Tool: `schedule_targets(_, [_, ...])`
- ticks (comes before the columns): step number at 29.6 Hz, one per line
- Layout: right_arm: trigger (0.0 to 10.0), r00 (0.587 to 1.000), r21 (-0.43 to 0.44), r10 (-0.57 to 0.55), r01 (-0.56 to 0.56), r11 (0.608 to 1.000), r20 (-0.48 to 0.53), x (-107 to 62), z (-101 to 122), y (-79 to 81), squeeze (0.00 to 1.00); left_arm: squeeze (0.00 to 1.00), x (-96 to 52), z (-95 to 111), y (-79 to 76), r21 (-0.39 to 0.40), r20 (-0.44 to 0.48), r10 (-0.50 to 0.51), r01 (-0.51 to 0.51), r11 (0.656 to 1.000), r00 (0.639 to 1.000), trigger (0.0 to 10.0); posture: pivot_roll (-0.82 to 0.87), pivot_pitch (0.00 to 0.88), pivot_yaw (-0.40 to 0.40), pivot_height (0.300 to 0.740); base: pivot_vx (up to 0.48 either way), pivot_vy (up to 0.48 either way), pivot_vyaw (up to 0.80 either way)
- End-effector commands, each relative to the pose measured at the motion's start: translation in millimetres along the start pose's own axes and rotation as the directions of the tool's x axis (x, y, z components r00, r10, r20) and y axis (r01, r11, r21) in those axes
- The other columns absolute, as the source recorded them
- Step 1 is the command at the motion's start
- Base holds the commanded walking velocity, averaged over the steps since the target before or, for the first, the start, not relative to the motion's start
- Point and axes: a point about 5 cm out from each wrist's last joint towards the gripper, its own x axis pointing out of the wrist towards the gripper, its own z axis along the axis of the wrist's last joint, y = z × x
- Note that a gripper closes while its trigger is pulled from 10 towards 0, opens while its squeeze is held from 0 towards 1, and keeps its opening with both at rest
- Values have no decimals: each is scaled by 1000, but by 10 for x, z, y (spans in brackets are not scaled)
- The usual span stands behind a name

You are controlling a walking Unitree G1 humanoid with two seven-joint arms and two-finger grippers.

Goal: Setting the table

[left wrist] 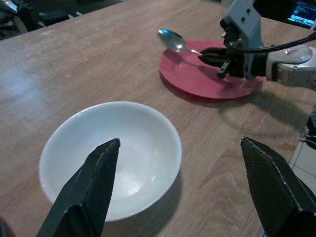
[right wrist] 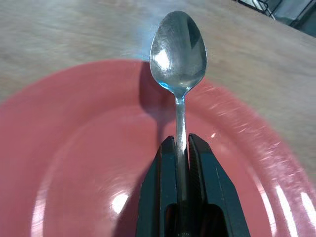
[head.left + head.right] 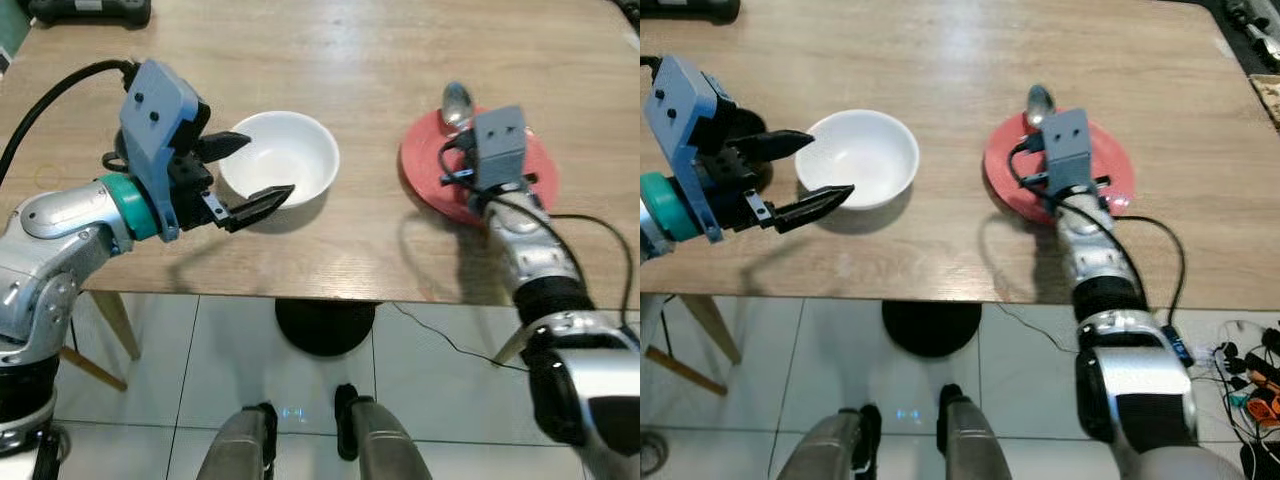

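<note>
A white bowl (image 3: pixel 281 158) sits empty on the wooden table, left of centre. My left gripper (image 3: pixel 243 175) hovers at the bowl's near left side with its fingers open on either side of the rim. A red plate (image 3: pixel 430 165) lies on the table to the right. My right gripper (image 2: pixel 180 148) is over the plate, shut on the handle of a metal spoon (image 2: pixel 178 49). The spoon's bowl (image 3: pixel 457 101) reaches out past the plate's far rim.
The table's near edge (image 3: pixel 300 292) runs just under both arms, with tiled floor below. A dark device (image 3: pixel 90 10) lies at the table's far left. A black cable (image 3: pixel 600 245) trails along my right arm. A wooden leg (image 3: pixel 110 320) stands at the left.
</note>
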Motion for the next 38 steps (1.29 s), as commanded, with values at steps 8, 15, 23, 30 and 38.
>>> schedule_targets(8, [10000, 999, 58, 40, -38, 998, -31, -185, -250, -262, 0, 0, -39, -79, -75, -40, -39, -34, 33, 999, 999, 10000, 44, 225, 74, 740, 0, 0, 0])
schedule_targets(15, [10000, 998, 69, 64, -63, 996, -16, -259, -256, -408, 0, 0, -54, -65, -105, -58, -43, -69, 67, 996, 997, 10000, 33, 213, 89, 740, 0, 0, 0])
schedule_targets(23, [10000, 999, 126, 45, -45, 991, -1, -329, -201, -564, 0, 0, -27, -93, -116, -65, -49, -80, 77, 995, 996, 10000, 22, 197, 102, 740, 0, 0, 0])
schedule_targets(30, [10000, 999, 165, 29, -31, 986, 14, -342, -104, -645, 0, 0, -26, -102, -107, -66, -54, -76, 72, 995, 996, 10000, 22, 194, 106, 740, 0, 0, 0])
schedule_targets(38, [10000, 995, 112, 95, -91, 990, -31, -449, -117, -668, 0, 0, -23, -126, -93, -68, -64, -71, 67, 995, 995, 10000, 20, 192, 112, 740, 0, 0, 0])
